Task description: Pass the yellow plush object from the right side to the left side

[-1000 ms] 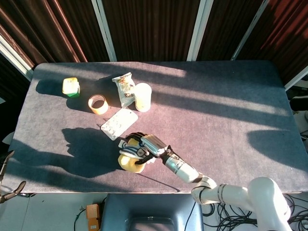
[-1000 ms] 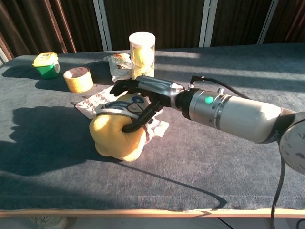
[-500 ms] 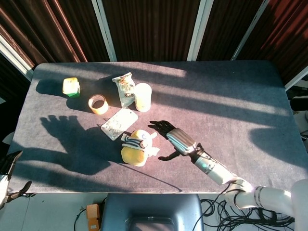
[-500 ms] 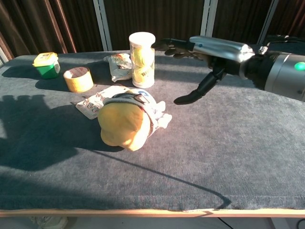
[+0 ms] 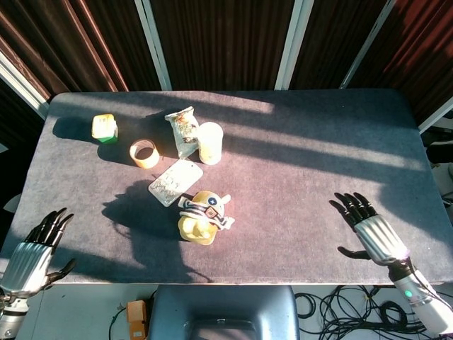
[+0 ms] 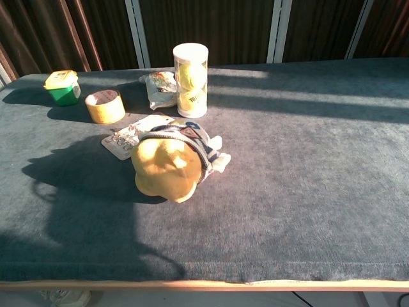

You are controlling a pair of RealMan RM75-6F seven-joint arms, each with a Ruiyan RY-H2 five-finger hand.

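Yellow and soft, the plush toy (image 5: 203, 219) lies on the grey tabletop (image 5: 304, 170), left of the middle and nearer the front edge than the back, with nothing holding it. The right hand (image 5: 369, 228) hovers over the front right part with fingers spread and empty, well apart from the toy; the left hand (image 5: 32, 248) is at the front left corner, also with fingers apart and holding nothing. I judge that the main risk is in the next grasp: the toy is round and squashy, so fingers may slip off it or pinch only its striped cloth (image 6: 203, 148). A flat packet (image 5: 175, 181) lies just beside the toy toward the back left, and a reaching hand could drag it. Further back stand a tube of balls (image 6: 190, 79) and a tape roll (image 6: 105, 106), which a wide sweep may knock.
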